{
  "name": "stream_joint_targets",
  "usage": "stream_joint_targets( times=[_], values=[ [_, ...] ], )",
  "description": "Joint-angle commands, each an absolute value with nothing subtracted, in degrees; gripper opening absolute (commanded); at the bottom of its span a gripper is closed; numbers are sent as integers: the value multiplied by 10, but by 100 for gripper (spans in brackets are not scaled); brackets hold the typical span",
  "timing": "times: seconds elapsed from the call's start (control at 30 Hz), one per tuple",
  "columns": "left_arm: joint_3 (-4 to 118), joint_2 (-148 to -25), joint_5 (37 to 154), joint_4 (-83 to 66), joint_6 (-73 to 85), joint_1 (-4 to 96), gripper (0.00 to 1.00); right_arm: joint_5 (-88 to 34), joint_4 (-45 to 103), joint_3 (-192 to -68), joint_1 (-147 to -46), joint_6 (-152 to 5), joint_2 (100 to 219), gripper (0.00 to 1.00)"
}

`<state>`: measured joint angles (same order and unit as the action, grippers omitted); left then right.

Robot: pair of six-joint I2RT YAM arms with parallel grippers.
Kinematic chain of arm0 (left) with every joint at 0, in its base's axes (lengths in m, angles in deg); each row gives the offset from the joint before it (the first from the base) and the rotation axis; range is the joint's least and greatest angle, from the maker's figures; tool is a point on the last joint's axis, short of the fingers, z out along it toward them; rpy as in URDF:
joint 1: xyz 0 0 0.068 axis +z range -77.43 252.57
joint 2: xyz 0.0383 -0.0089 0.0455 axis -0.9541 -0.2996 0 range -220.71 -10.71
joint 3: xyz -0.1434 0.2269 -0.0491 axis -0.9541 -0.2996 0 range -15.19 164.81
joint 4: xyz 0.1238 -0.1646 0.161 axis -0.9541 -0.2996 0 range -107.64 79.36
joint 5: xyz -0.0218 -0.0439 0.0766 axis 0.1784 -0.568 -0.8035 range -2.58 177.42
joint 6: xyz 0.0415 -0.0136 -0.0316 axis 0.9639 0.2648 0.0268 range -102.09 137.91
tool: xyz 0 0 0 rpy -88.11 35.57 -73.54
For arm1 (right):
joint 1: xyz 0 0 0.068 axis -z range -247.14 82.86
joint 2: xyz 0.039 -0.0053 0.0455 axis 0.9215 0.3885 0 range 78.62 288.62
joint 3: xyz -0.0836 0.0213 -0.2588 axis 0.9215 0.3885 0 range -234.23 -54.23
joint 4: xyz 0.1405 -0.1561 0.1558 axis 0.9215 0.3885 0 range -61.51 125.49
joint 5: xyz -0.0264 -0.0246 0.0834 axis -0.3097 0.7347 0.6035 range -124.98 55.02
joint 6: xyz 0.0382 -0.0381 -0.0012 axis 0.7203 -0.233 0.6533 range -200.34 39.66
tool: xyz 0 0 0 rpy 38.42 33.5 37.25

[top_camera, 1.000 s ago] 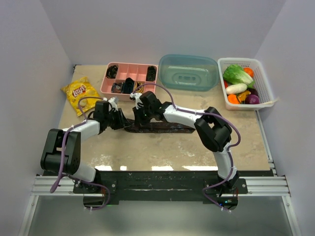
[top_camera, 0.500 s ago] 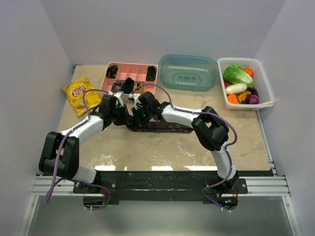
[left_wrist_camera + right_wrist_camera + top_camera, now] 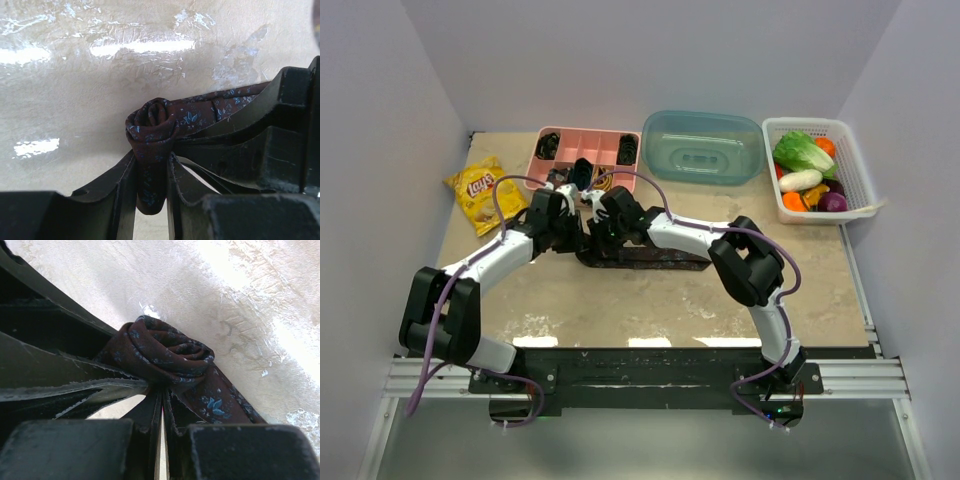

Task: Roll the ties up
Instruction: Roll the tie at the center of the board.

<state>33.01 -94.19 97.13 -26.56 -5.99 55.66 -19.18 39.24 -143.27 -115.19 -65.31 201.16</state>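
The dark maroon tie (image 3: 650, 260) lies flat across the middle of the table, its left end rolled into a small coil (image 3: 585, 243). My left gripper (image 3: 572, 233) and right gripper (image 3: 597, 230) meet at that coil from either side. In the left wrist view the coil (image 3: 155, 119) stands on edge, and my left gripper (image 3: 152, 182) is shut on its lower fold. In the right wrist view my right gripper (image 3: 162, 407) is shut at the base of the coil (image 3: 160, 352), with the flat length of the tie running off to the lower right.
A pink divided tray (image 3: 532, 178) holding dark coils stands just behind the grippers. A yellow chip bag (image 3: 483, 190) lies at the far left. A teal tub (image 3: 703, 147) and a white basket (image 3: 860, 190) of vegetables stand at the back right.
My left gripper has risen a little and turned slightly at the coiled end of the tie, still beside the right gripper. The right gripper stayed in place.
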Motion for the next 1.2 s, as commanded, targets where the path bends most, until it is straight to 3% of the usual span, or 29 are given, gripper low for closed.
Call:
stream_joint_targets(
  times=[0.0,0.73,1.17],
  values=[
    [377,-939,956,-288,-33,551,15,-219,381,-1434,-1150,-655,1981,5],
    [451,-960,758,-450,10,530,9,-254,396,-1420,-1111,-657,1965,5],
    [506,-1031,633,-529,-16,460,11,-274,407,-1417,-1099,-650,1964,5]
  ],
)
